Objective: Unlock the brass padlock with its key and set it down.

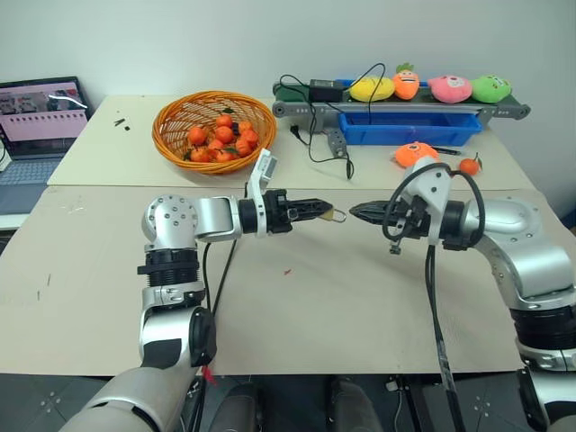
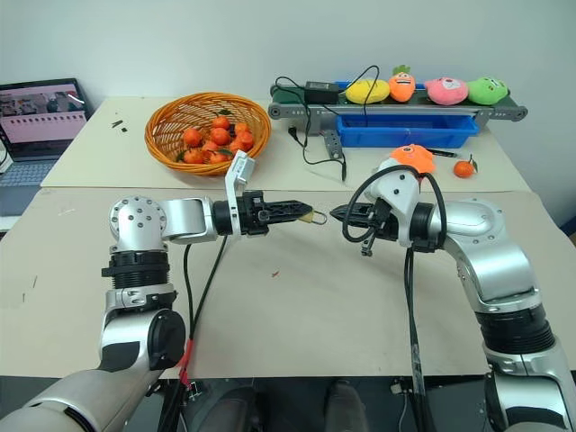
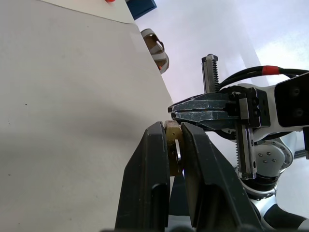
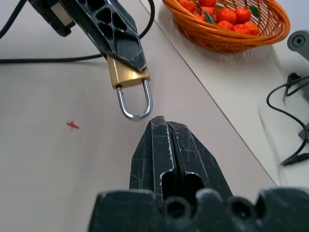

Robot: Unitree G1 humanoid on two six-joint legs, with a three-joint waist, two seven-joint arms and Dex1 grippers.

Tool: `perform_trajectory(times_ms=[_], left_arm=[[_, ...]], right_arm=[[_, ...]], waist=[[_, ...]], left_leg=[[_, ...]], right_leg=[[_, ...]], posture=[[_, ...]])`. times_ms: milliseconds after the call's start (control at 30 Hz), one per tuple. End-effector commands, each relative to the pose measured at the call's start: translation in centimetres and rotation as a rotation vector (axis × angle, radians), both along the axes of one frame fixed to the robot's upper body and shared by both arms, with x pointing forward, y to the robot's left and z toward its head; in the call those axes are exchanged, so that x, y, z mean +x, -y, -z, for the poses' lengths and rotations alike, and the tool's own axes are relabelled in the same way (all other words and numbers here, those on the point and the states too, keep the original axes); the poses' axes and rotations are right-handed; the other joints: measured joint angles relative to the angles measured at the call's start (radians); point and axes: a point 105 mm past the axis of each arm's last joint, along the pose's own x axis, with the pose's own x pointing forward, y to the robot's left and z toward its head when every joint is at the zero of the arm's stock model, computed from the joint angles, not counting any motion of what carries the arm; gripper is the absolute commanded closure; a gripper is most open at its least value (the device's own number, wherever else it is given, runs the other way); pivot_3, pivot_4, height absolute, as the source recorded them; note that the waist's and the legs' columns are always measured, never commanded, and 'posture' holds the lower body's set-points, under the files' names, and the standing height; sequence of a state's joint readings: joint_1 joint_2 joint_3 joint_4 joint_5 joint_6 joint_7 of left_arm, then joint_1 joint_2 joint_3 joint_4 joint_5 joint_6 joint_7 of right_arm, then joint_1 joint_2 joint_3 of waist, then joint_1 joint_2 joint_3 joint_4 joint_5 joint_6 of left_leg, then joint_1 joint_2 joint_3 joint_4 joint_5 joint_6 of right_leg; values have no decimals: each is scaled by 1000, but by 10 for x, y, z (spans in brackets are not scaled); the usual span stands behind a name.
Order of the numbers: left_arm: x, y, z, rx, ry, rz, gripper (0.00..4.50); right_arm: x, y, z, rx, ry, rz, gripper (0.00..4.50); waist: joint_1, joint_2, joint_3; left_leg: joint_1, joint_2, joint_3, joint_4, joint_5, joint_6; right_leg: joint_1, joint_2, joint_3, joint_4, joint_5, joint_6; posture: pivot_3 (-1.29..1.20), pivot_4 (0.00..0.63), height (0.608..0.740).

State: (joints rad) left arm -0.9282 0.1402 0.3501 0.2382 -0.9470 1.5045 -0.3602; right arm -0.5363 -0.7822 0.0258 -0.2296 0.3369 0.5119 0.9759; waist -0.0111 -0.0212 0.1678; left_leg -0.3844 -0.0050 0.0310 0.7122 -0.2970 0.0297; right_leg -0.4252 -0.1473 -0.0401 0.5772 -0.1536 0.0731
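Right now your left gripper (image 1: 326, 212) has its fingers clenched on the brass padlock (image 1: 337, 215), holding it in the air above the desk (image 1: 297, 306), between the two arms. From the head views you get only a small gold speck at the fingertips, with the right gripper (image 1: 357, 212) just beside it, tip facing tip.

Your right wrist view tells you far more: the gold body (image 4: 126, 72) is pinched by its upper part under the left gripper's fingers (image 4: 120, 41), and the silvery shackle (image 4: 135, 104) hangs free below it, looking closed into the body. The right gripper's fingers (image 4: 166, 145) are pressed together with nothing visible between them, their tip just short of the shackle's loop, apart from it.

Your left wrist view shows the padlock edge-on, wedged between the two dark fingers (image 3: 149, 169), and the right gripper facing it from very near; whether the two touch you cannot tell there.

The head views give you the surroundings: an orange basket (image 1: 171, 135) of small orange fruit at the back, a blue tray (image 1: 409, 135), plush toys (image 1: 450, 87) and a laptop (image 1: 36, 117) at the left edge.
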Motion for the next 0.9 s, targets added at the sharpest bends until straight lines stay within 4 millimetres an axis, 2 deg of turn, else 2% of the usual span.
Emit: perform_trajectory(times_ms=[33, 167, 333, 900], left_arm=[[0, 4, -17, -37, 51, 21, 4490], [1, 4, -22, -39, 63, 24, 4490], [1, 3, -20, -38, 59, 18, 4490], [3, 6, -24, -67, 59, -1, 4490]], right_arm=[[-4, 2, -6, -6, 41, -5, 4455], [-5, 2, 2, -12, 29, -2, 4455], [-5, -1, 3, -4, 35, -4, 4455], [-11, -17, -24, 18, 96, -49, 4455]], waist=[[0, 0, 0], [0, 0, 0], [0, 0, 0], [0, 0, 0]], left_leg=[[0, 0, 0, 0, 0, 0], [0, 0, 0, 0, 0, 0], [0, 0, 0, 0, 0, 0], [0, 0, -1, 0, 0, 0]], right_leg=[[0, 0, 0, 0, 0, 0], [0, 0, 0, 0, 0, 0], [0, 0, 0, 0, 0, 0], [0, 0, 0, 0, 0, 0]], posture=[[0, 150, 740], [0, 150, 740], [0, 150, 740], [0, 150, 740]])
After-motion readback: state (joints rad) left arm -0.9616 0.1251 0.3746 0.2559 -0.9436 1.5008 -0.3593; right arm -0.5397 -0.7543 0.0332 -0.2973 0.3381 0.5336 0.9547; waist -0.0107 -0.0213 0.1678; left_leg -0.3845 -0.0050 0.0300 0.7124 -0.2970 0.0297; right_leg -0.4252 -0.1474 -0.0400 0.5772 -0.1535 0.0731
